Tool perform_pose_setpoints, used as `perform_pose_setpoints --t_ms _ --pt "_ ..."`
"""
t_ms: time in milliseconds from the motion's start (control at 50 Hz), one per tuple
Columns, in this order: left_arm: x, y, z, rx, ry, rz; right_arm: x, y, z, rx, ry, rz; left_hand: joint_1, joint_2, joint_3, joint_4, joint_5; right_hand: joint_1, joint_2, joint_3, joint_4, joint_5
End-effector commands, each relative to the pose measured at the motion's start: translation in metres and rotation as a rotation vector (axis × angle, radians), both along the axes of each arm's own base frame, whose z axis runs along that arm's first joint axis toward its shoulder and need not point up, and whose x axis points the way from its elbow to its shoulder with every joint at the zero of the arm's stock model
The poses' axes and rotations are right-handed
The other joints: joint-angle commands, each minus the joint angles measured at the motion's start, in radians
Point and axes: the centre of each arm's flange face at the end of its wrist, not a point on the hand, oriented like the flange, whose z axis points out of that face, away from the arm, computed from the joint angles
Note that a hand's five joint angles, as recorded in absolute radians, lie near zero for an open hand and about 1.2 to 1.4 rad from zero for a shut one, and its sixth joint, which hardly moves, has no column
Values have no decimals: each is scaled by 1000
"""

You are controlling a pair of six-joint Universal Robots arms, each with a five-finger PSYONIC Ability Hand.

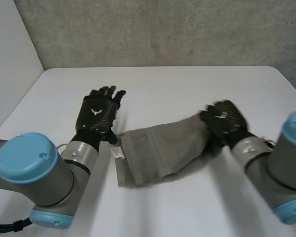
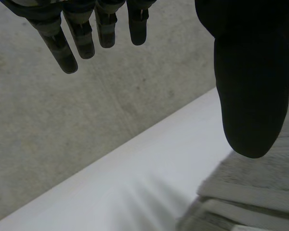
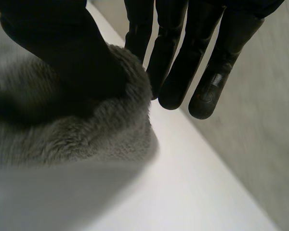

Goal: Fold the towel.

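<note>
You've got the towel [image 1: 158, 150] mid-worktop [image 1: 187, 89], long axis slanting from near left to far right. Your right robot hand [image 1: 226, 121] pinches the right end, thumb against straight fingers; your left robot hand [image 1: 97, 114] hangs open beside the left end. White surface, grey wall [image 1: 163, 29] behind

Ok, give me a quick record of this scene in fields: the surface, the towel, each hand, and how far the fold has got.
surface: white table
cloth: grey towel, partly folded, right end lifted off the table, white label at its left end
left hand: open, fingers straight, beside the label end, holding nothing
right hand: pinching the towel's right end between thumb and fingers
fold: not finished, edges uneven
</note>
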Motion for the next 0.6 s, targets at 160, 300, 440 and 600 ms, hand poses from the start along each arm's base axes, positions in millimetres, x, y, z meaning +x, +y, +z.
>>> perform_pose_setpoints --t_ms 160,300,440,600 --pt "40 -32 16 -24 29 177 128 150 -47 -68 150 585 1 11 6 8 -31 466 220 211 206 238" --pt "43 -33 17 -24 32 187 130 147 -51 -44 142 535 1 11 6 8 -31 -225 -471 -480 -485 -453" --pt "34 -25 18 -23 38 153 114 112 -2 44 -105 370 4 14 9 11 -28 -755 -1001 -1011 -1016 -983" --pt "8 9 15 55 66 37 76 48 21 287 -396 160 12 23 18 20 -19 -755 -1001 -1011 -1016 -983"
